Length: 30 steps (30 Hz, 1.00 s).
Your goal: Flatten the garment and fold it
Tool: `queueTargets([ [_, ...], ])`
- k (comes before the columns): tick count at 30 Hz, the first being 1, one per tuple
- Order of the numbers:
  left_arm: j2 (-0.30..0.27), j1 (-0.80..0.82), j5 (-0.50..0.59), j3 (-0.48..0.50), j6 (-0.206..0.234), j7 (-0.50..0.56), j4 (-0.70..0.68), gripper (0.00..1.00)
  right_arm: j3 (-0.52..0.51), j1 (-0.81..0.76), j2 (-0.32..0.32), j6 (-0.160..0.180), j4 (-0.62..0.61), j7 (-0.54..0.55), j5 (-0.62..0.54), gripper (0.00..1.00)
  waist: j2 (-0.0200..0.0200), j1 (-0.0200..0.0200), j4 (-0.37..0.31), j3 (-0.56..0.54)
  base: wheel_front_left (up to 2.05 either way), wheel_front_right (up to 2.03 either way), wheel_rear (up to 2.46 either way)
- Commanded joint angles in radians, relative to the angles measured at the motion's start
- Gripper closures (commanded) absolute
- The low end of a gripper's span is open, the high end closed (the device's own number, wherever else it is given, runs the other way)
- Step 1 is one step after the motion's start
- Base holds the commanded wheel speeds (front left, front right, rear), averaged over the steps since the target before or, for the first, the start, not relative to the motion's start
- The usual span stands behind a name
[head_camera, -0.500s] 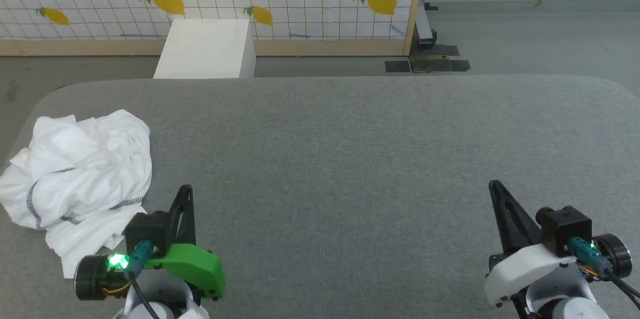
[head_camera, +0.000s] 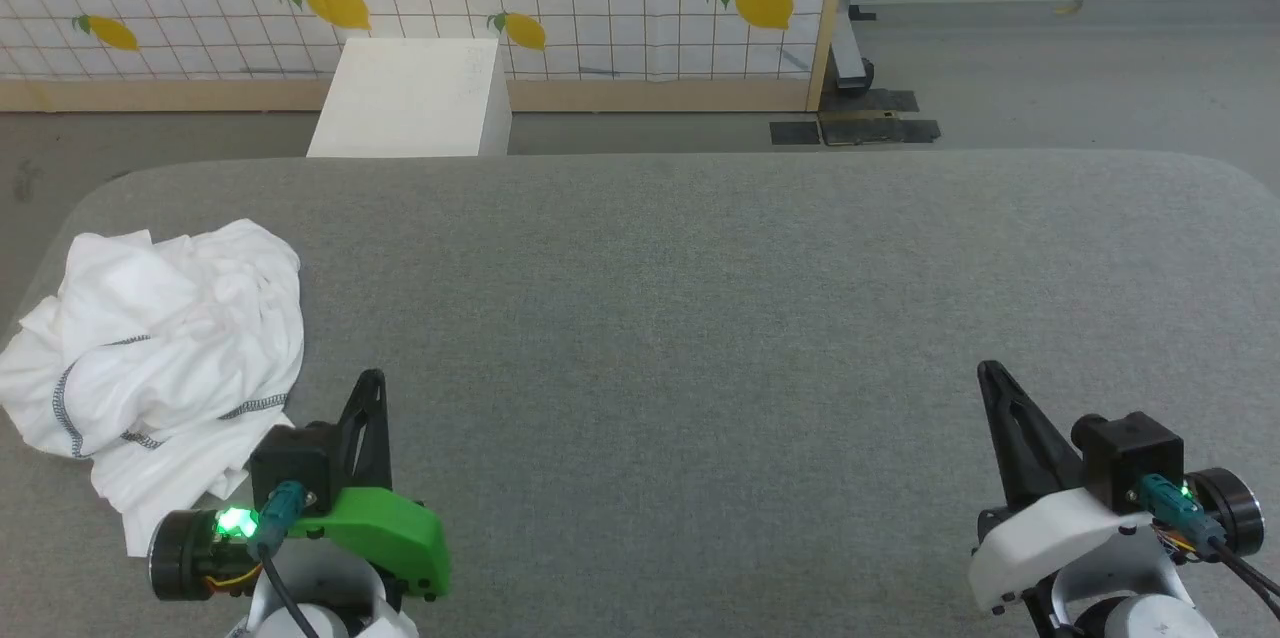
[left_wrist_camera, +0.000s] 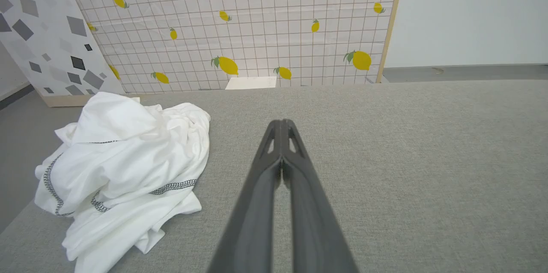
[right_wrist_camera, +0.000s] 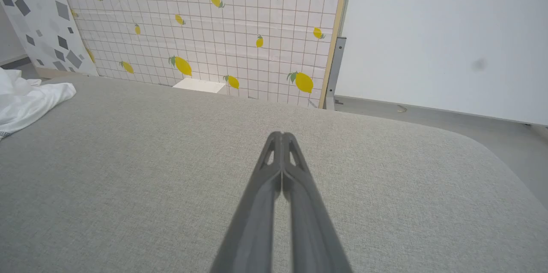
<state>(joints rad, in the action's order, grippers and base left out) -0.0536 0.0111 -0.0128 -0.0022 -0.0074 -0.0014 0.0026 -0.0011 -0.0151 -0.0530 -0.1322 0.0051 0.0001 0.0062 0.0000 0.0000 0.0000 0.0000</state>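
At the left end of the grey fabric-covered table [head_camera: 700,318] I saw the white cloth shirt with dark zigzag stitching [head_camera: 170,338] lying crumpled. My left gripper [head_camera: 372,378] and right gripper [head_camera: 988,370] were both pinched closed, empty.

One garment [head_camera: 170,338], one box [head_camera: 410,98] — two pincers [head_camera: 372,380] [head_camera: 990,373]

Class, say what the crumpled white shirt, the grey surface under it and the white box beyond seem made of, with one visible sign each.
Shirt: thin soft cloth, probably a knit, matte; it slumps in loose folds, with stitched seams.
Grey surface: woven upholstery-like fabric, matte; flecked weave shows.
White box: rigid, smooth, matte; flat faces, crisp edges; board or plastic, unclear.
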Motion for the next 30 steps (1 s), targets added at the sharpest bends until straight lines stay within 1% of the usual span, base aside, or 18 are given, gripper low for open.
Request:
queueTargets([
  [1,0.003,-0.011,0.013,0.002,0.007,0.001,-0.003,1.0,0.001,0.015,0.003,0.002,-0.005,0.0,-0.006,1.0,0.0,0.0,0.0,0.0,0.0,0.0,0.0],
  [11,0.003,-0.011,0.013,0.002,0.007,0.001,-0.003,1.0,0.001,0.015,0.003,0.002,-0.005,0.0,-0.006,1.0,0.0,0.0,0.0,0.0,0.0,0.0,0.0],
  [12,0.0,0.0,-0.001,-0.001,0.0,0.0,0.0,0.0,0.0,0.0,0.0,0.0,0.0,0.0,0.0,0.0,0.0,0.0,0.0,0.0,0.0,0.0,0.0],
  [23,0.0,0.005,-0.018,-0.014,0.008,-0.015,0.012,0.0,0.0,0.0,0.0,0.0,0.005,-0.009,0.011,0.0,0.0,0.0,0.008,-0.001,0.0,0.0,0.0],
  [30,-0.003,0.009,-0.03,-0.021,0.015,-0.03,0.023,0.0,0.003,0.0,0.0,0.0,0.008,-0.016,0.015,0.0,0.0,0.0,0.04,-0.002,0.0,0.0,0.0],
])
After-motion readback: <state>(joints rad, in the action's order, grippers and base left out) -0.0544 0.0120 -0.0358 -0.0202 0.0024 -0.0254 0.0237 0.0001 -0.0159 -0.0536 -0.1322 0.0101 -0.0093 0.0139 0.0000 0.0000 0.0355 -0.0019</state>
